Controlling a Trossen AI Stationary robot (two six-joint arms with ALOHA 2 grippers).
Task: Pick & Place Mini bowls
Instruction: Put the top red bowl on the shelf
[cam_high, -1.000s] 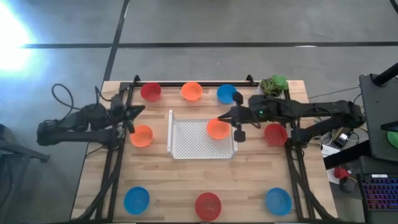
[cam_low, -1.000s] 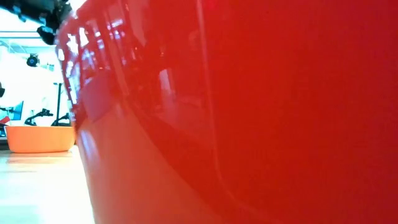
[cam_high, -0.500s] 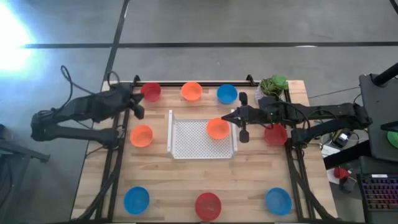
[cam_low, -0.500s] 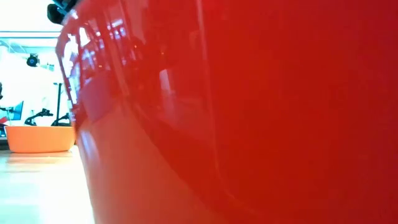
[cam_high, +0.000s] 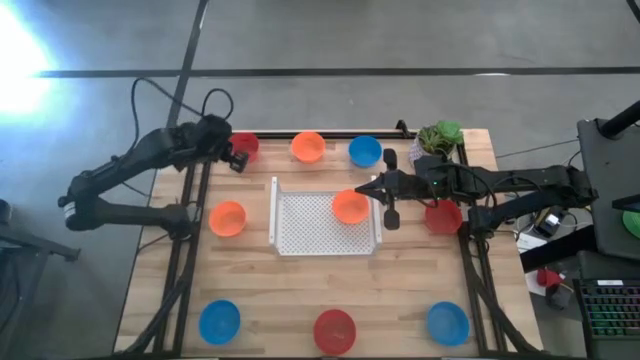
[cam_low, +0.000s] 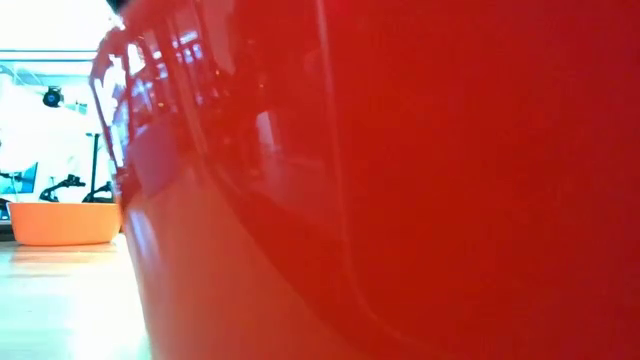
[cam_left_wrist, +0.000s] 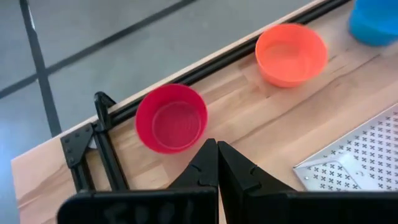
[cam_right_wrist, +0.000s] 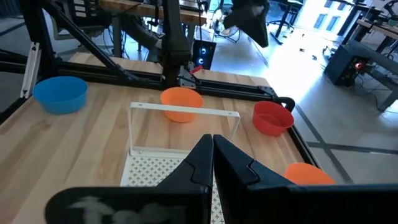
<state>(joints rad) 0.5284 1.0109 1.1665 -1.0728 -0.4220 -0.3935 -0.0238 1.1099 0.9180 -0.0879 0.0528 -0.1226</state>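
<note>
Left gripper (cam_high: 236, 160) closed, empty, hovers at back-left table corner; red bowl (cam_high: 243, 147) lies just beyond fingertips, nearest this arm. Right gripper (cam_high: 380, 187) closed, empty, beside orange bowl (cam_high: 350, 207) sitting in white tray (cam_high: 300, 235).

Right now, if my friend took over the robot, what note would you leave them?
Left gripper: jaws shut, empty, above the back-left red bowl.
Right gripper: jaws shut, empty, at the right edge of the white perforated tray.
Done: one orange bowl lies in the tray.
Left on the table: orange and blue bowls along the back, an orange one left of the tray, a red one under the right arm, and blue, red, blue along the front.
</note>
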